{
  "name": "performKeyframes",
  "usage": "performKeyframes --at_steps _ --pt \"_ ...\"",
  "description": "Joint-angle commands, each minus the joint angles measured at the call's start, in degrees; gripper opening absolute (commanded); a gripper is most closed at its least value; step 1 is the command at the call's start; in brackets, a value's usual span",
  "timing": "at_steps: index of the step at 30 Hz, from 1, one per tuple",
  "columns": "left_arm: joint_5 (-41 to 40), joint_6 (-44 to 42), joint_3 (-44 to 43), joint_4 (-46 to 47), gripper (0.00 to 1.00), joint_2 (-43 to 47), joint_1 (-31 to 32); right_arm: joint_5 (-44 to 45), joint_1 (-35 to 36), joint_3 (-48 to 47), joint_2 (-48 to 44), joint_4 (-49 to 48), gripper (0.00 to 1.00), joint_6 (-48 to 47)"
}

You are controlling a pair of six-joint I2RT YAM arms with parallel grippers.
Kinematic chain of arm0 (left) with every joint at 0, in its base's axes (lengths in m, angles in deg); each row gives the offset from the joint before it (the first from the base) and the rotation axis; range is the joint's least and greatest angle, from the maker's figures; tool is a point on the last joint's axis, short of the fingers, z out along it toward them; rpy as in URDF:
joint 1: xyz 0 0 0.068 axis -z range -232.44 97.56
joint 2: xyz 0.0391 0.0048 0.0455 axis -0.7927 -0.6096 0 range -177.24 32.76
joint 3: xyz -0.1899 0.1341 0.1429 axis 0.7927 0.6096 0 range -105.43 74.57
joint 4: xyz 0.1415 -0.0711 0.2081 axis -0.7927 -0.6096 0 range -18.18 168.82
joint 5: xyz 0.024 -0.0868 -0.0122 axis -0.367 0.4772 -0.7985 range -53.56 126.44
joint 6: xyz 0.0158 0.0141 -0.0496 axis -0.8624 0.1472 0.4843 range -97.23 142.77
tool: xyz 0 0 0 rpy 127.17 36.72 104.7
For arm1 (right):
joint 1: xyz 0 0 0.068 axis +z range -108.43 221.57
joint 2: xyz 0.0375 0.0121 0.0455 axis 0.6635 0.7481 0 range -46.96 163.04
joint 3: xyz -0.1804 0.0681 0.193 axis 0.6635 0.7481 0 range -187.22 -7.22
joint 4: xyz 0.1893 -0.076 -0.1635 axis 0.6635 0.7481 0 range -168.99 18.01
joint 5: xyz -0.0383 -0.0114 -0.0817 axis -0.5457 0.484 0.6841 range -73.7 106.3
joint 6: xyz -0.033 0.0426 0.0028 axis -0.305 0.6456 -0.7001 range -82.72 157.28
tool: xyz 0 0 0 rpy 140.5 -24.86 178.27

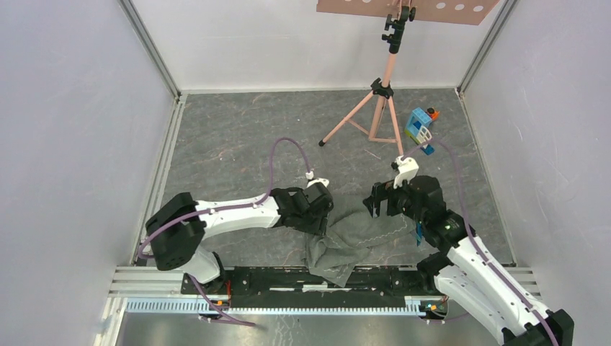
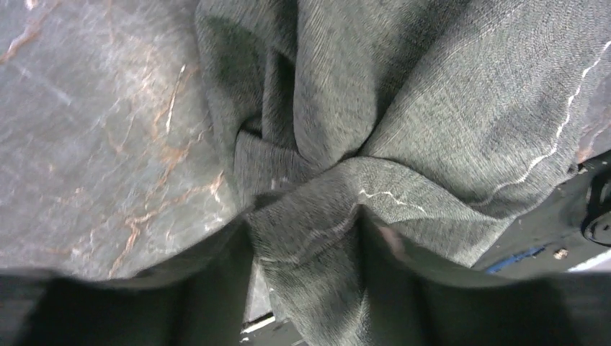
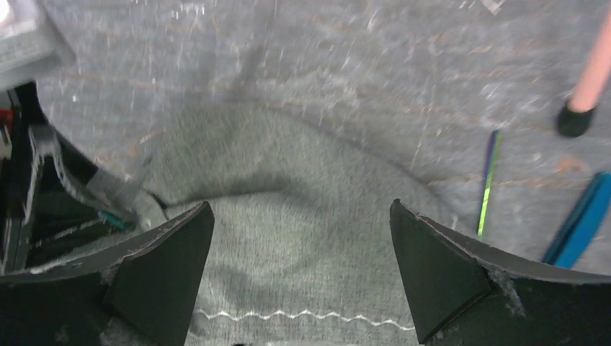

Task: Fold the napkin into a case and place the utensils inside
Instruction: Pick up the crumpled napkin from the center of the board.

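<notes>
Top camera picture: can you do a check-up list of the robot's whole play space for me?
Surface: grey marbled floor.
Job's things: napkin crumpled, not yet a case, draped over the near rail; blue utensil on the floor beside it.
Clutter: toy block house, pink tripod.
Grippers: left gripper closing on bunched napkin; right gripper open above it.
Cables: purple cable arching from each arm.
Surroundings: white walls.

One napkin (image 1: 354,239), one tripod (image 1: 382,91), one toy house (image 1: 418,127).
</notes>
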Motion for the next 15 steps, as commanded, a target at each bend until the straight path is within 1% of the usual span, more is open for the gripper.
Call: performKeyframes --at_steps 1,3,4,6,8,11,15 --pt "-5.17 1.97 -3.47 3.34 0.42 -2.62 0.58 -7.06 0.32 4.69 -0.03 -5.2 0.98 1.73" --pt "-8.63 2.23 -3.28 2.15 0.27 -1.52 -0.13 -8.68 0.52 6.42 0.62 -6.29 0.98 0.9" --pt "-9.64 1.96 -3.28 1.43 0.22 -0.64 -0.82 -10.08 0.82 7.19 1.33 -6.94 0.98 0.05" --pt "-10.13 0.55 -3.2 0.22 0.16 1.64 -3.62 -11.91 1.89 8.04 3.37 -7.96 0.98 -2.29" --pt "-7.61 -1.24 -3.12 -0.58 0.12 3.89 -7.8 -12.43 4.01 8.44 5.76 -9.14 0.98 -4.72" --pt "-3.26 -4.0 -2.26 -1.84 0.12 6.98 -14.09 -9.85 8.05 8.46 9.52 -12.19 0.98 -8.28" --pt "2.63 -7.17 -1.52 -4.14 0.13 10.58 -20.15 -1.39 17.13 6.85 16.5 -18.2 0.98 -13.34"
